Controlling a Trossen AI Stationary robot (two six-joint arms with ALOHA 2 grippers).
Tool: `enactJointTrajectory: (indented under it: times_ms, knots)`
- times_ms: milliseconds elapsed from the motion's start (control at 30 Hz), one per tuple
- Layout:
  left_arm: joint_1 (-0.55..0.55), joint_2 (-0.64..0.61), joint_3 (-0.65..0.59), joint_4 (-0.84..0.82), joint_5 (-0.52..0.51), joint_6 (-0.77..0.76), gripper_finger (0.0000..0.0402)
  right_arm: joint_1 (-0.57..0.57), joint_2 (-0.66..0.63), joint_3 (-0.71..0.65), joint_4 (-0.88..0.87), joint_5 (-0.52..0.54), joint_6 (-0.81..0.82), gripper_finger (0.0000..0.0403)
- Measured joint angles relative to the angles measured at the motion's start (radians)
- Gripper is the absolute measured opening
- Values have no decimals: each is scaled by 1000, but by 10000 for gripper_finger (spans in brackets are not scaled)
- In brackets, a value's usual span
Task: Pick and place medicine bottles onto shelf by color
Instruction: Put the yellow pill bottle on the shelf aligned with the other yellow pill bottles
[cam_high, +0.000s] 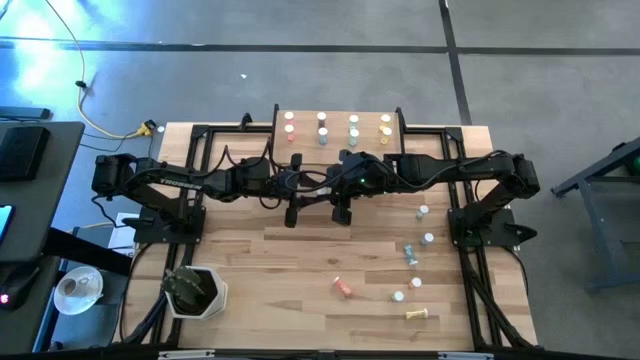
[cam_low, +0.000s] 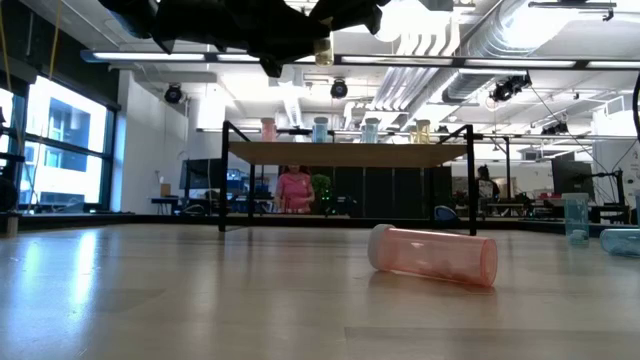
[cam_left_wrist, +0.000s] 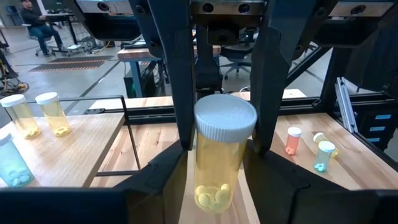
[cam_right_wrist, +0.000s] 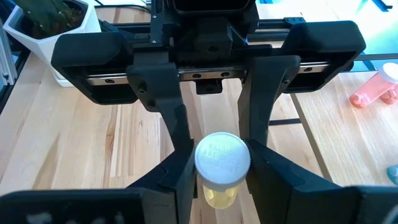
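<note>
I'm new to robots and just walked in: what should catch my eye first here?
The two dark arms meet above the table, a yellow bottle between the left hand and right hand. Behind them the shelf holds sorted bottles; loose bottles lie scattered on the right.

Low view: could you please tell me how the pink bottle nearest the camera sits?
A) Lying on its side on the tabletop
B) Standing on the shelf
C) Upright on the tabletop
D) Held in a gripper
A: the pink bottle lies on its side on the tabletop, in front of the shelf and clear of it.
</note>
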Motion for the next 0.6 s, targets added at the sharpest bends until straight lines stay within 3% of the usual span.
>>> enactJointTrajectory:
  times_ms: [200, 433, 600]
  knots:
    - [0, -1, 0, -2, 1, 0, 177, -1, 0, 0, -1, 3, 0, 117]
    - [0, -1, 0, -8, -95, 0, 200, 0, -4, 0, -2, 5, -1, 117]
    - [0, -1, 0, -9, -102, 0, 203, 0, -28, 0, -9, 3, 0, 117]
